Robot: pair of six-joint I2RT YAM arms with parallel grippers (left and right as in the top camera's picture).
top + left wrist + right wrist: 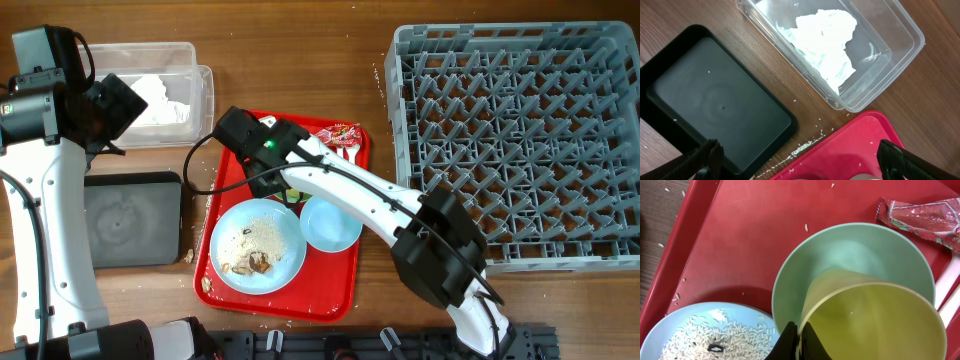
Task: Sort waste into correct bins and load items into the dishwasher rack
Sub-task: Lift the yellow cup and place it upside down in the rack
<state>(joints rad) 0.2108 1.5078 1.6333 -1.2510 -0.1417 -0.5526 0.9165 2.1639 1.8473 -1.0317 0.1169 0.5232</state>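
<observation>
Right jaws clamped on the rim of the yellow cup (pixel 875 325)
Cup's sitting inside the pale green bowl (pixel 850 250) on the red tray (pixel 750 235); left jaws hang wide apart.

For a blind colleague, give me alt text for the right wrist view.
The right gripper pinches the rim of a yellow cup nested in a green bowl on a red tray. Rice-covered plate lower left, red wrapper upper right.
</observation>
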